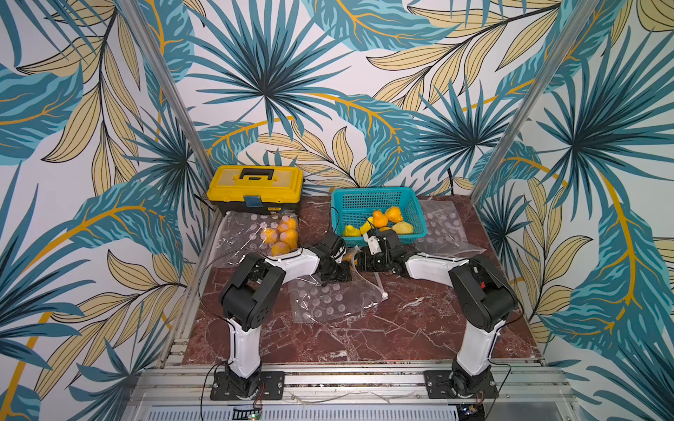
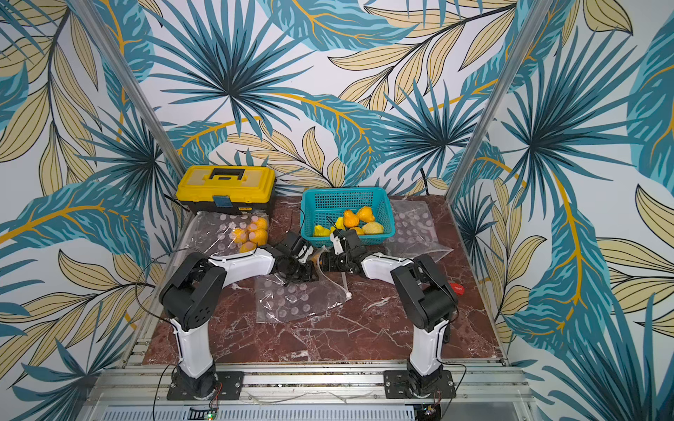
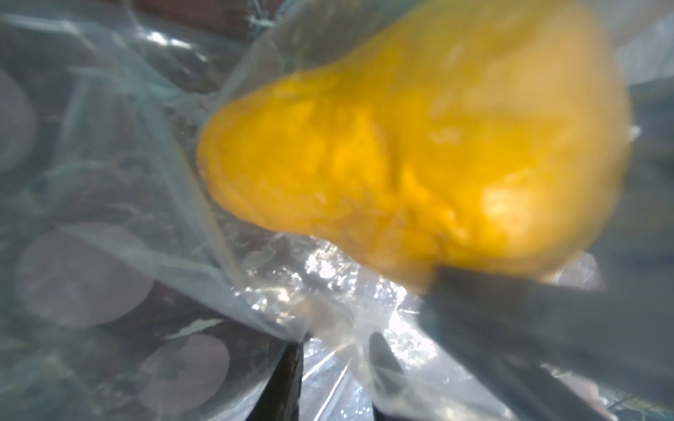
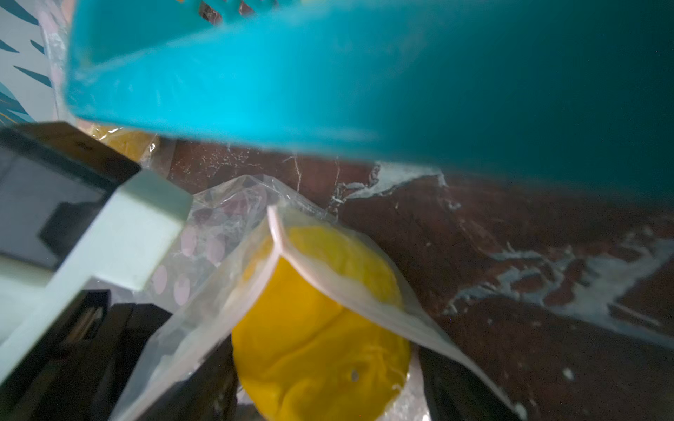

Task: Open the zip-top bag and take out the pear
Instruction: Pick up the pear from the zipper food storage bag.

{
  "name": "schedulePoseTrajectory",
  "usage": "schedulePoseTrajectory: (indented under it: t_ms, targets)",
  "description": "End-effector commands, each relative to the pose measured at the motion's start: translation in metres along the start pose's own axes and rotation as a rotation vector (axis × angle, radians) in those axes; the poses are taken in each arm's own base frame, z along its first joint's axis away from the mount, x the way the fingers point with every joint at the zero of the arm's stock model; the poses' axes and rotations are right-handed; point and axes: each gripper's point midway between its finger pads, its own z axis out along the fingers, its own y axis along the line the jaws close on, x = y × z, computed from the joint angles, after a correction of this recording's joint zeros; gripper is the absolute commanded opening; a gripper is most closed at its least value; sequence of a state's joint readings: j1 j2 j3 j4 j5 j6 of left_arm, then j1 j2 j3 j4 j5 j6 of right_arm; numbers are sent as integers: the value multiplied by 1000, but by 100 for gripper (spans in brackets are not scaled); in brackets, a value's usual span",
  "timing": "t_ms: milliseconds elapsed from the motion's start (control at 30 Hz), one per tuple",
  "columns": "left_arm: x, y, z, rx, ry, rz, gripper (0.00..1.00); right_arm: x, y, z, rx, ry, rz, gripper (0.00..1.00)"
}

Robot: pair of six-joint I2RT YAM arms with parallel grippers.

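On the table, just in front of the teal basket: a clear bag with pale dots, mouth raised toward the basket, closed end flat and farther from it. In that mouth, near the basket's front wall: the yellow pear, partly under the pale zip strip, folded into a peak over it. Wrapped in film on the side seen from the left wrist; blurred there, no finer detail.

Left tool low at the bag, in front of the basket's left front corner. Pinches crumpled bag film between dark fingers set close together, just beside the pear.

Right tool opposite, in front of the middle of the basket's front wall. Spread wide, dark fingers on either side of the pear's rounded end at the open mouth. Contact with the fruit: cannot tell.

Inside the basket: several more yellow and orange fruit. Left of the basket, level with its back edge: a yellow toolbox. Left of the basket, level with its front edge: a second bag holding a cluster of orange fruit. Right of the basket: more clear bags lying flat on the table.
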State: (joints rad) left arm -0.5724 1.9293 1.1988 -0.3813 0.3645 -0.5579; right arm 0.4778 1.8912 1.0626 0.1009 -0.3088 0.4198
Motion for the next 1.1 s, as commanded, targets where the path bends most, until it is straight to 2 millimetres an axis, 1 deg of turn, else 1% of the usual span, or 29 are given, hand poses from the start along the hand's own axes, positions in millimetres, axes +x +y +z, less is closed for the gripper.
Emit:
schedulePoseTrajectory:
  t_ms: [0,67,167,267,367,533,667,800,867,933,1000,1067]
  targets:
    - [13,9,4,-20,31,-5,32,3,1,11,-24,12,28,76]
    - [15,10,4,-20,34,-4,32,-1,6,14,-56,-4,30,76]
    - [17,11,3,-26,33,-4,32,0,-1,17,-22,4,42,73]
    - [20,14,2,-35,34,-8,32,2,-12,14,43,16,61,64]
    - [24,18,1,-44,35,-11,32,3,-16,3,81,14,66,56]
    - [29,23,-3,-59,30,-13,32,7,-23,-29,139,5,65,49]
    - [32,28,-3,-69,36,-14,32,14,-36,-56,216,13,59,48]
    - [35,29,-4,-72,37,-15,32,18,-51,-91,308,19,51,48]
    - [35,29,-4,-73,37,-15,32,12,-54,-110,338,-3,39,48]
    - [34,28,-6,-67,33,-13,32,2,-56,-129,359,-37,32,48]
    - [33,26,-7,-62,31,-11,32,-14,-57,-149,374,-84,23,48]
    - [31,22,-10,-53,22,-7,32,-32,-58,-164,390,-125,10,48]
